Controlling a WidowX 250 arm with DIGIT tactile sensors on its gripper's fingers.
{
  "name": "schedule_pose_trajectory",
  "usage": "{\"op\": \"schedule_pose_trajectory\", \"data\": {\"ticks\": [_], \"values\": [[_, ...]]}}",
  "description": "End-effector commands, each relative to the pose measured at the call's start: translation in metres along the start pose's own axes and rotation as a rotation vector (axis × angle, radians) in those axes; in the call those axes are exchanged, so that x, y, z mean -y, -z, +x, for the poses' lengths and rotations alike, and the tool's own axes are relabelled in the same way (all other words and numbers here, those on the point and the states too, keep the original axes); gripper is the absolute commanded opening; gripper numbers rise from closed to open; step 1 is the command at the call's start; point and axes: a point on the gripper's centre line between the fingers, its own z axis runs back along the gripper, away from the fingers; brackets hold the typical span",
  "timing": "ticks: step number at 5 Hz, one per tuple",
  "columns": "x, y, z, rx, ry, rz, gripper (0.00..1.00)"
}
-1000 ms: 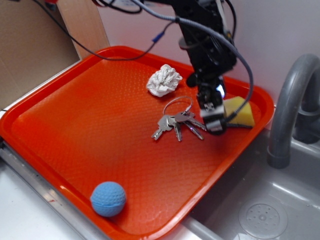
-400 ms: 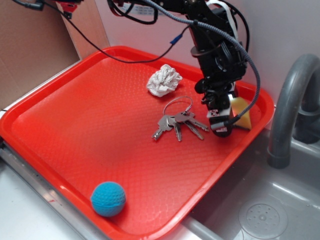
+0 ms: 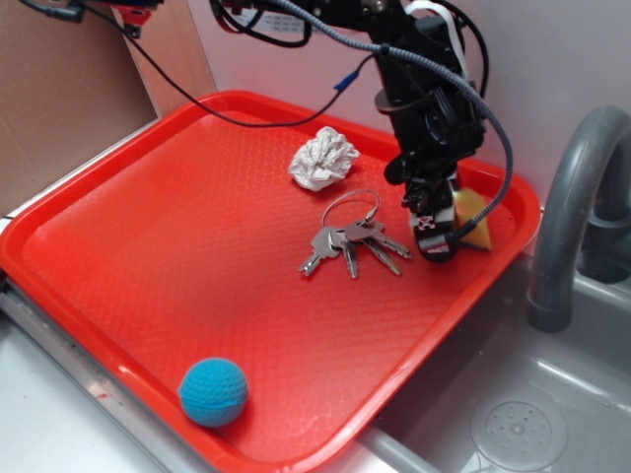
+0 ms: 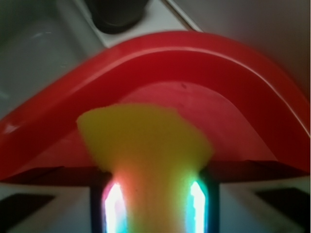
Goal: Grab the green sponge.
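The green sponge (image 3: 475, 210) shows as a yellow foam wedge at the right rear corner of the red tray (image 3: 148, 246), mostly hidden behind my gripper (image 3: 443, 235). In the wrist view the green sponge (image 4: 146, 141) fills the gap of my gripper (image 4: 154, 199) and narrows where the lit pads (image 4: 112, 204) press on both its sides. The gripper is shut on it, low over the tray floor. The tray rim (image 4: 170, 48) curves just beyond the sponge. Its dark scouring face shows only as a thin strip along the lower edge.
A bunch of keys (image 3: 350, 241) lies just left of the gripper. A crumpled white paper wad (image 3: 323, 158) sits behind them and a blue dimpled ball (image 3: 213, 391) at the tray's near edge. A grey faucet (image 3: 572, 197) and sink (image 3: 513, 424) stand to the right.
The gripper has shifted right and a little back onto the sponge and closed on it. The sponge, plainly visible beside the gripper a second ago, is now mostly covered and squeezed.
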Motion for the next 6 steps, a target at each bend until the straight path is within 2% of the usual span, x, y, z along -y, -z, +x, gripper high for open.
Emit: {"op": "schedule_pose_trajectory", "data": {"ticks": [1, 2, 3, 5, 6], "values": [[0.009, -0.126, -0.054, 0.125, -0.305, 0.027, 0.00], [0.008, -0.168, -0.096, 0.069, -0.479, 0.083, 0.00], [0.008, -0.202, -0.138, 0.076, -0.599, 0.125, 0.00], [0.005, -0.245, -0.189, 0.085, -0.853, 0.256, 0.00], [-0.002, -0.240, -0.187, 0.013, -0.839, 0.208, 0.00]]}}
